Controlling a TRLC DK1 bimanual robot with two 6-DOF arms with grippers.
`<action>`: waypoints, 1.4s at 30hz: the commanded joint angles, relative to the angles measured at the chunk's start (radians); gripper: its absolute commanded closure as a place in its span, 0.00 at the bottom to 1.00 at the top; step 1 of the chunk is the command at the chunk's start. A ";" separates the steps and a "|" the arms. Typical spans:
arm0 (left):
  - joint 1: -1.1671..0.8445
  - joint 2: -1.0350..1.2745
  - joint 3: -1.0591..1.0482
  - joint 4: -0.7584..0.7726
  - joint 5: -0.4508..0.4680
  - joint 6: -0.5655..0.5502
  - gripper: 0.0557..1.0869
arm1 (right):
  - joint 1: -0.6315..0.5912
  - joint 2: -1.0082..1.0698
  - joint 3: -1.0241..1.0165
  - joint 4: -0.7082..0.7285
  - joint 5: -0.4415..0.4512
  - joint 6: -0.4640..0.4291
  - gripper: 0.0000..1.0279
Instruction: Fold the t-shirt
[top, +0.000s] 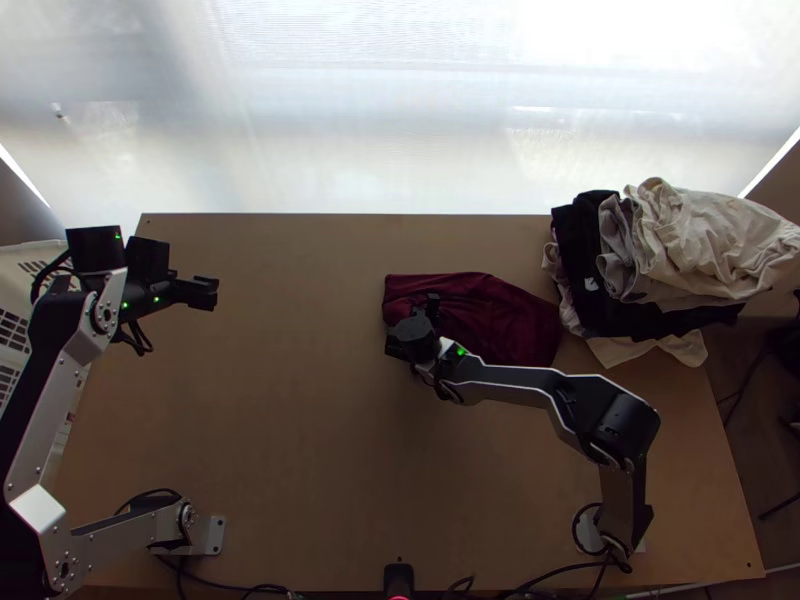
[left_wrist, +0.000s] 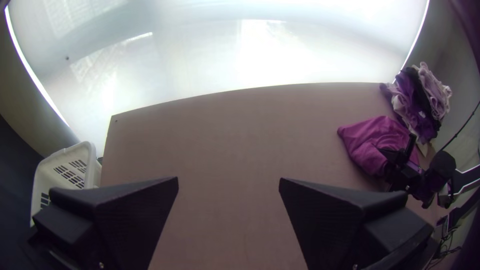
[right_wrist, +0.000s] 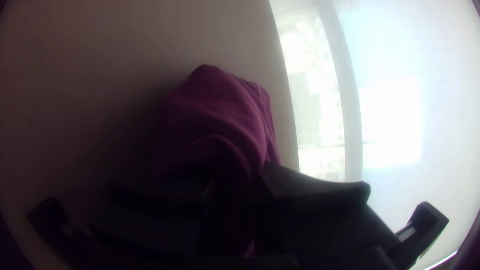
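T-shirt (top: 510, 318) lies bunched on the table (top: 290, 400), right of center, just beside the clothes pile (top: 700, 240). Right gripper (top: 412, 325) pinches a fold at its left part. Left gripper (top: 214, 292) wide open over table's left side.

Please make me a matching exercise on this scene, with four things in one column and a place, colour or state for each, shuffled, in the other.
Things
1. T-shirt
2. Clothes pile
3. Basket
4. Left gripper

Descriptions
A. Open, with nothing between its fingers
B. White, beside the left edge of the table
C. Dark red, lying rumpled
D. At the table's far right corner

Right pairs: 1-C, 2-D, 3-B, 4-A
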 joint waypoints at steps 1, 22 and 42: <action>0.018 -0.006 0.006 0.002 0.000 0.009 0.05 | -0.008 -0.091 -0.005 0.021 -0.005 0.022 0.97; -0.040 -0.046 0.052 -0.076 0.001 -0.031 0.05 | -0.224 -0.459 0.167 -0.025 -0.002 0.040 0.97; -0.049 -0.111 -0.054 -0.116 -0.018 -0.044 0.05 | -0.474 -0.421 0.575 -0.245 -0.005 0.088 0.97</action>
